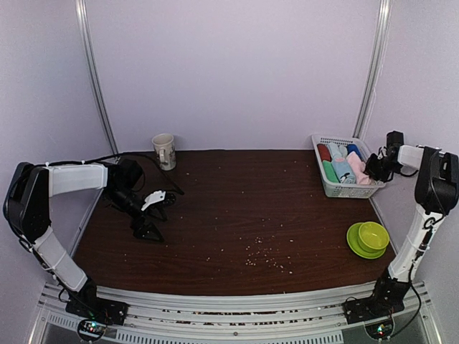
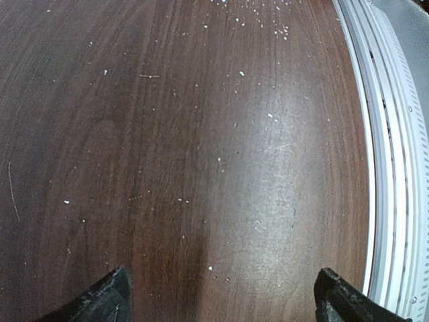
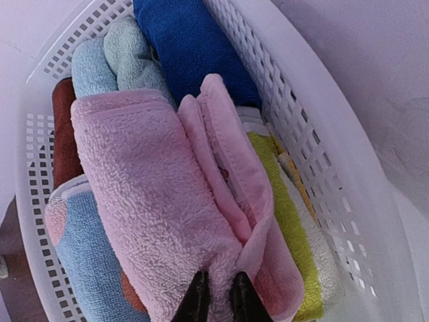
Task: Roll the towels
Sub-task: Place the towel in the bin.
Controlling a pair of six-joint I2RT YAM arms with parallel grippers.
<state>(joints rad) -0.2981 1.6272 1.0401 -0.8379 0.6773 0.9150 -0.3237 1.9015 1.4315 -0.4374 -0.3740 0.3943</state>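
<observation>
Several rolled towels fill the white slatted basket point(image 3: 315, 147) at the table's back right point(image 1: 337, 188). A pale pink towel point(image 3: 141, 174) lies on top, next to a light blue one with orange dots point(image 3: 87, 255), a dark blue one point(image 3: 188, 40) and a yellow-green one point(image 3: 288, 228). My right gripper point(image 3: 219, 285) reaches into the basket point(image 1: 373, 168) and is shut on a fold of the pink towel point(image 1: 356, 167). My left gripper point(image 2: 221, 282) hangs open low over bare wood at the table's left point(image 1: 152, 215), with nothing between its fingers.
A mug point(image 1: 165, 150) stands at the back left. A green bowl on a green plate point(image 1: 369, 238) sits near the right arm's base. Pale crumbs point(image 1: 258, 254) speckle the brown table. The metal rail point(image 2: 395, 168) runs along the near edge.
</observation>
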